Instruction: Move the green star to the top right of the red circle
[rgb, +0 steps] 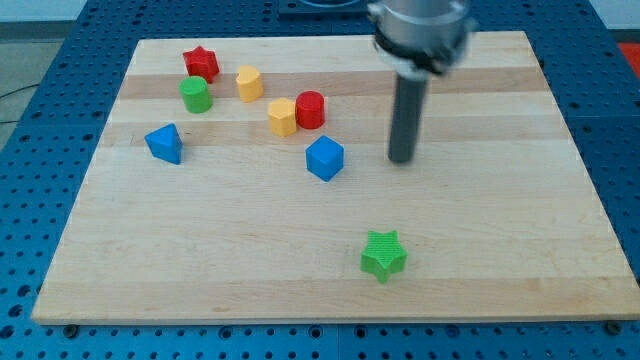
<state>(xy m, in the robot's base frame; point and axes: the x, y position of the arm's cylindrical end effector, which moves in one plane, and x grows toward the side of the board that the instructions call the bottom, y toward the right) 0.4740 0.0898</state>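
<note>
The green star (383, 254) lies near the view's bottom, right of centre. The red circle (311, 109) sits in the upper middle, touching a yellow hexagon (283, 117) on its left. My tip (401, 159) rests on the board to the right of the red circle and well above the green star, touching no block. A blue cube (325, 158) lies left of my tip, below the red circle.
A red star (201, 64), a green cylinder (196, 95) and a yellow heart (249, 83) cluster at the upper left. A blue triangular block (164, 143) lies at the left. The wooden board (500, 250) ends at a blue perforated table.
</note>
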